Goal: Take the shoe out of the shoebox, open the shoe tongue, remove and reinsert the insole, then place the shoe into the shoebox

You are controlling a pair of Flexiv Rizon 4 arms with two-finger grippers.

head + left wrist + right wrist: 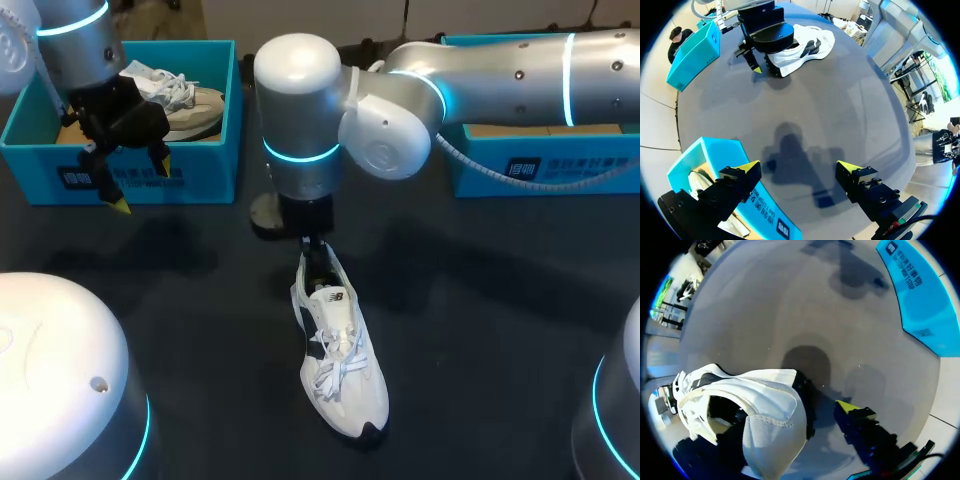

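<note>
A white shoe with black trim lies on the dark table, toe toward the front edge. My right gripper is down at its heel. In the right wrist view the heel sits between the fingers of the right gripper. One yellow-tipped finger stands slightly clear outside the heel, and the other is hidden in the shoe opening. My left gripper hangs open and empty over the front wall of the left blue shoebox. The left wrist view shows this gripper above that box, with the shoe far ahead.
A beige shoe lies in the left shoebox. A second blue shoebox stands at the back right, under my right arm. White arm housings fill both front corners of the head view.
</note>
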